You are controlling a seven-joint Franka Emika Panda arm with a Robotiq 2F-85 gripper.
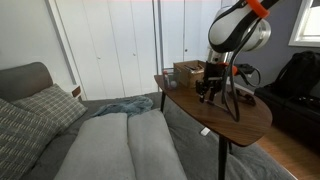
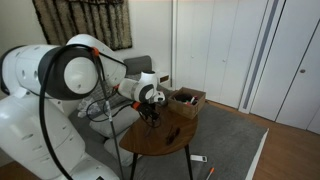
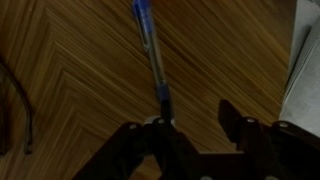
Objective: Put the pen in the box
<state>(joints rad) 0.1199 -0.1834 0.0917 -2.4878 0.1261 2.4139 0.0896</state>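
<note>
Plainly the pen (image 3: pixel 151 58) lies flat on the wooden table (image 3: pixel 80 60), a slim blue barrel that darkens toward the end nearest the camera. Its long axis runs almost straight up the wrist view, leaning a little toward the top left. That axis crosses the line between the two fingers nearly square, which suits a pinch across the barrel. The near end stops at the finger on the left of the picture, not in the middle of the gap; whether it touches that finger I cannot tell. The gripper (image 3: pixel 195 128) is partly open and holds nothing, with bare herringbone wood showing between its fingers. So the coming move, as I judge it, turns on a small sideways shift — bringing the pen to the centre of the gap before closing. A pair of dark glasses (image 3: pixel 25 110) lies well off to the side and looks no obstacle. In both exterior views the gripper (image 1: pixel 210 93) hangs low over the table (image 1: pixel 245 115), and the tan box (image 1: pixel 187 70) stands near it on the same top — close to the arm but apart from the fingers (image 2: pixel 150 113), with the box (image 2: pixel 188 99) just beyond them.
</note>
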